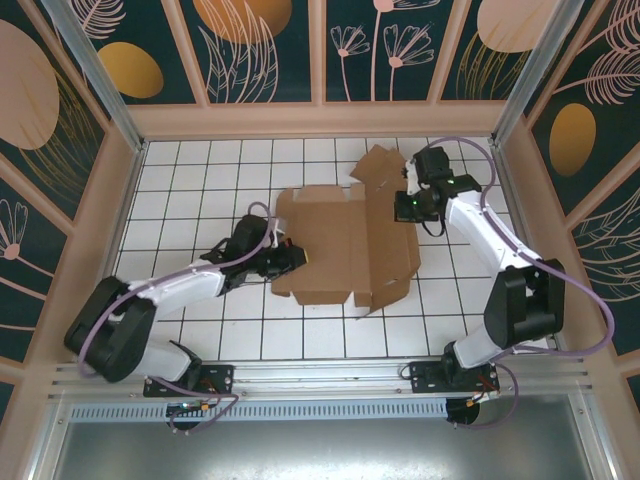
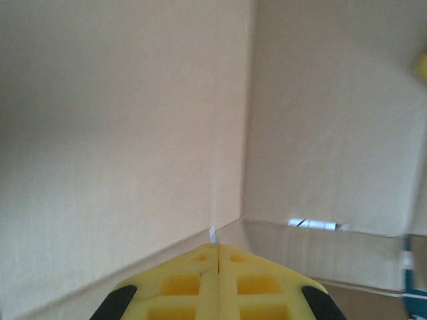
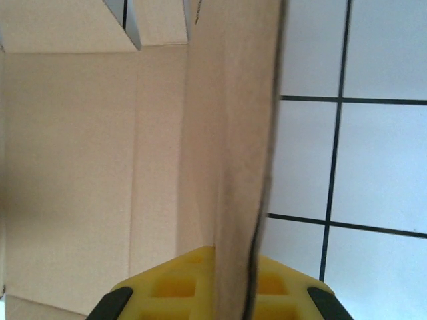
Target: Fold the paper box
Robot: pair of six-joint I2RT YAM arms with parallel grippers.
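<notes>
On the white tiled table (image 1: 190,190), mid-workspace: paper box (image 1: 340,245) lies mostly opened out | left gripper (image 1: 293,257) has its fingers pressed together, tips at the box's left edge | right gripper (image 1: 404,207) is clamped on an upright flap at the box's far-right side.

Matt brown corrugated cardboard box (image 1: 345,245) at centre, unprinted, creased, rough along the cut edge. Smooth white tiles (image 1: 200,190) with a faint sheen, dark grout. Glossy white plastic arms (image 1: 480,235), black joints. Matt yellow moulded plastic fingers (image 2: 173,293). Brushed metal rail (image 1: 320,375) at 6 o'clock.
</notes>
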